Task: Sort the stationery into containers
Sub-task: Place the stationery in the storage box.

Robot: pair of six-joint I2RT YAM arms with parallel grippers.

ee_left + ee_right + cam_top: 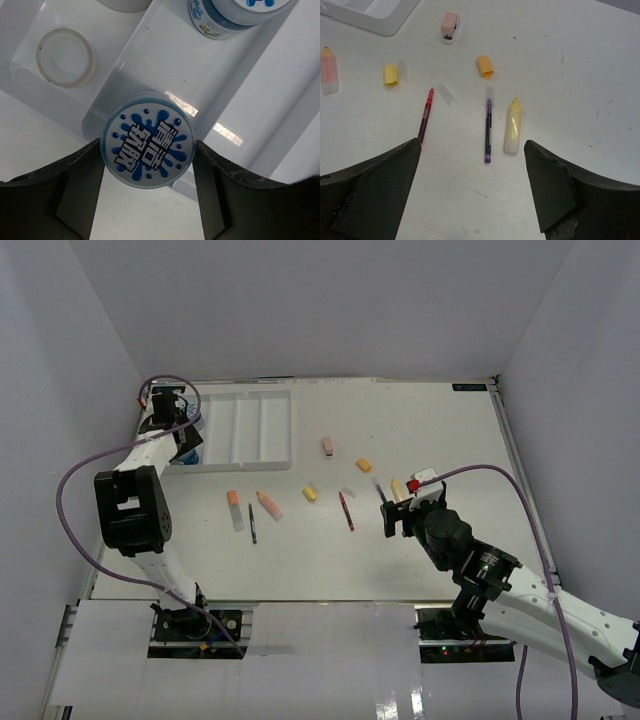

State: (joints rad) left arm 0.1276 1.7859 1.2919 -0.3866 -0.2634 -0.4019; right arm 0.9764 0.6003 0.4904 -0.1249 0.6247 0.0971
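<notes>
We judge the step in hand to be setting down a blue-white round tub [148,145], which the left gripper [148,152] clasps between its fingers just above a long compartment of the white plastic tray [170,65]. A second tub [235,15] lies farther ahead of that gripper, seemingly in the same compartment, and a translucent tape roll [67,57] sits ahead and to its left in the neighbouring one. The next move calls for lowering the tub and letting go squarely, since its smooth, glossy cylinder could roll. The right gripper [472,150] stands wide above the matte bench [570,75], with a slim purple pen [488,130] and a stubby yellow marker [512,127] just ahead of it.
</notes>
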